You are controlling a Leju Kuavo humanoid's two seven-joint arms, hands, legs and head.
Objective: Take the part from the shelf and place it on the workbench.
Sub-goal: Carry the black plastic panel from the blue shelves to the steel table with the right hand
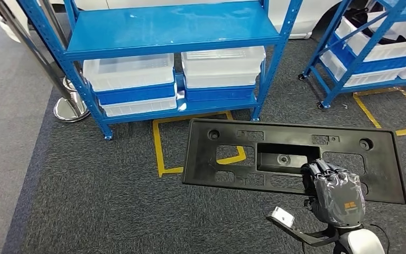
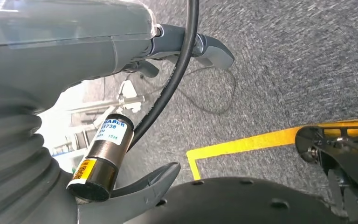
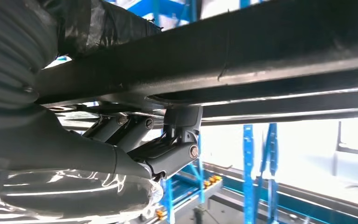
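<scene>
So the part (image 1: 296, 159), a long flat black plastic panel with rectangular cutouts and a couple of round holes, is being held up in the air over the dark grey carpet (image 1: 111, 201), out in front of the robot and a bit to the right. It's gripped by the right hand (image 1: 334, 189) along its near edge, right of the panel's middle: fingers are curled over the top face next to the recessed centre slot, and in the right wrist view the dark fingers (image 3: 177, 140) are seen hooked up against the underside of the panel (image 3: 261, 60), so it's clamped from both sides. The panel is held roughly level, long side running left to right.

Further back, the blue shelf (image 1: 174, 32) is seen standing on the carpet, with white bins (image 1: 129, 71) stacked on its lower level. A second blue rack (image 1: 370, 53) with more white bins is off to the far right. Yellow floor tape (image 1: 161, 148) is marked out between the shelf and the panel, partly covered by the panel's left end.

The left hand (image 2: 135, 42) is seen close up in the left wrist view, above carpet and a strip of yellow tape (image 2: 261, 140). Nothing is seen held in it, but how far the fingers are spread can't be told from that angle
</scene>
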